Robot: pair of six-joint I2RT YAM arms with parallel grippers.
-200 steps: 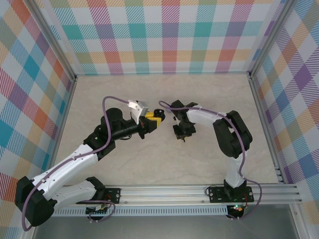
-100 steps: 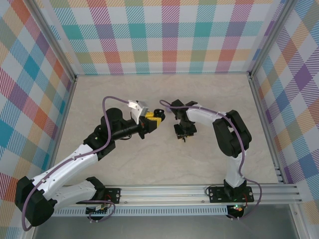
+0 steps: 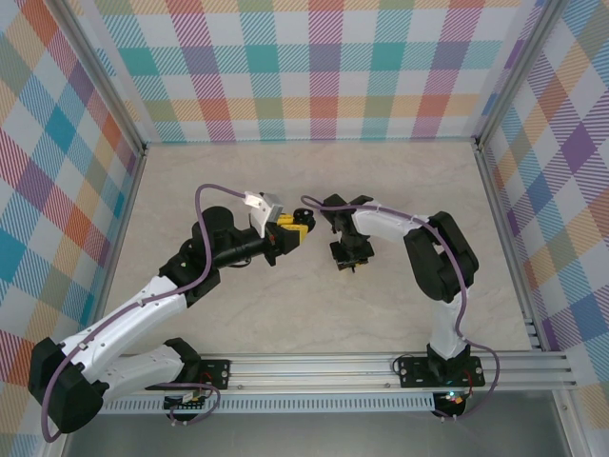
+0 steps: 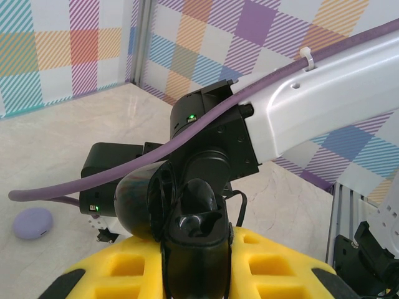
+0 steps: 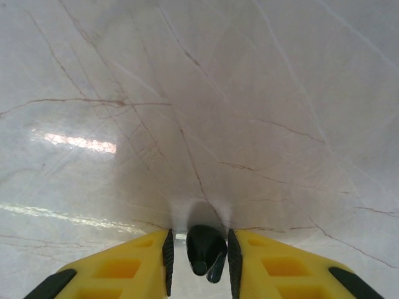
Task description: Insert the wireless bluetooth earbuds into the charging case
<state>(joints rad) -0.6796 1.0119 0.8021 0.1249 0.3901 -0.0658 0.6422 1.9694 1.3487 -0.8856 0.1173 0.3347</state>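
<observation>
I see a pale veined marble-look tabletop (image 3: 400, 181), with one pale lilac rounded case (image 4: 34, 223) lying on it.

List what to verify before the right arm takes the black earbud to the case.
1. Black case clamped in the left gripper: ok, it sits tight between the yellow fingers.
2. Lid open: ok, it stands swung back.
3. Free slot inside the case: cannot tell, the inside is too dark.
4. Black earbud between the fingers of the right gripper: ok.
5. Earbud firmly pinched: cannot tell, a gap shows on one side of it.
6. Lilac case out of the way: ok, it lies on the table, off to the side.
</observation>
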